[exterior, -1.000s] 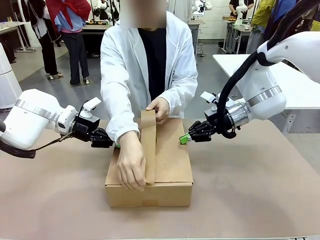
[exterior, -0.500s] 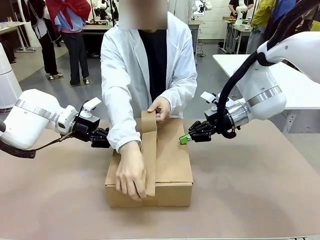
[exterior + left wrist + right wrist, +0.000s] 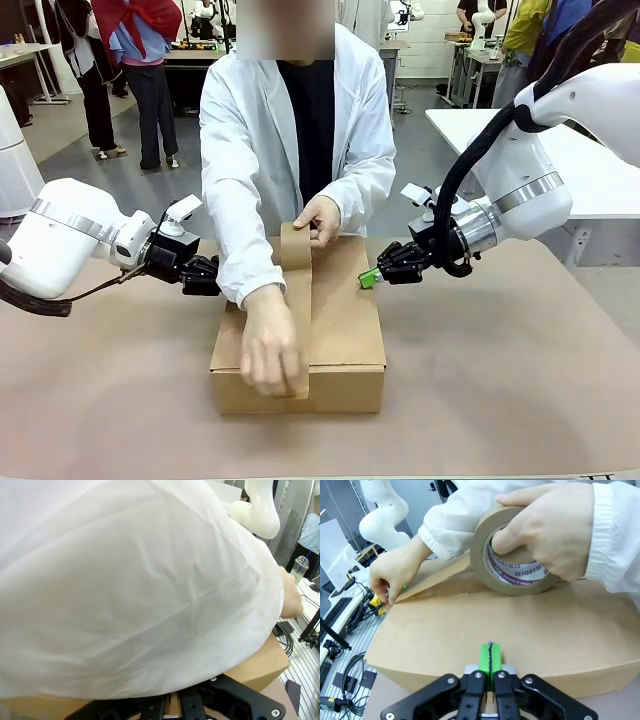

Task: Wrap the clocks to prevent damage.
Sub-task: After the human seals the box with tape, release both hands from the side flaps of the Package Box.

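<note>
The clocks are hidden from view. A closed cardboard box (image 3: 345,320) lies mid-table. The person presses a strip of brown tape (image 3: 298,300) over its front edge with one hand (image 3: 270,355) and holds the brown tape roll (image 3: 295,245) at the far edge with the other. My left gripper (image 3: 212,282) is shut at the box's left side, its tips behind the person's white sleeve (image 3: 140,585). My right gripper (image 3: 368,277) is shut with nothing in it, green pads together, over the box's top at its right edge. In the right wrist view, that gripper (image 3: 490,657) points at the box (image 3: 520,625) below the tape roll (image 3: 512,555).
The brown tabletop (image 3: 500,380) has free room right of and in front of the box. A white table (image 3: 590,170) stands at the back right. Other people stand far behind the person.
The person's near hand has drawn the tape down over the box's front edge, and the roll has stayed at the far edge. Neither arm has moved.
</note>
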Available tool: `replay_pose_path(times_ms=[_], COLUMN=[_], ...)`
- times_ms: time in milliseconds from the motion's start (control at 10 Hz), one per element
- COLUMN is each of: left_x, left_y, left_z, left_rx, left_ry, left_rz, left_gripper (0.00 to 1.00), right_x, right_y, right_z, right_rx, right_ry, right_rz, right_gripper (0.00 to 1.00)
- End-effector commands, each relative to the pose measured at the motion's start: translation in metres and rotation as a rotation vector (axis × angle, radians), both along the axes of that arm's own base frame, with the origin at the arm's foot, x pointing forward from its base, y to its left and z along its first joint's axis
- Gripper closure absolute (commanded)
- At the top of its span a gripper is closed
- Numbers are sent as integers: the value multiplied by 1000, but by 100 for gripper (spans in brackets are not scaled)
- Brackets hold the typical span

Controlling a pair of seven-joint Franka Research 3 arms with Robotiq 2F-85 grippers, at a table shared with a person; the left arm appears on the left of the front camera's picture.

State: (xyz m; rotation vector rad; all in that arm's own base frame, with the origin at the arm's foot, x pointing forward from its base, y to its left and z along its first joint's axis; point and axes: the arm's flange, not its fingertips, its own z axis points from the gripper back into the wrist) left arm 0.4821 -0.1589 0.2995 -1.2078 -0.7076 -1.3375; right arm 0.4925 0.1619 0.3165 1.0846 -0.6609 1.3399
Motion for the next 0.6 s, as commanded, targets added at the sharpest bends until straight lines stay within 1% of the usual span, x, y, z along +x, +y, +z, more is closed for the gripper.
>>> replay_pose_path(times_ms=[0,500], left_x=[-1,-1], left_y=[0,0], left_z=[-2,-2], left_rx=[0,0], left_ry=[-3,-3], left_rz=[5,5], left_gripper=[99,99], right_x=[1,1], right_y=[5,5], right_z=[-3,-3], right_rx=[-3,-3], right_ry=[-3,-3], right_rz=[-18,-18], right_gripper=[99,99])
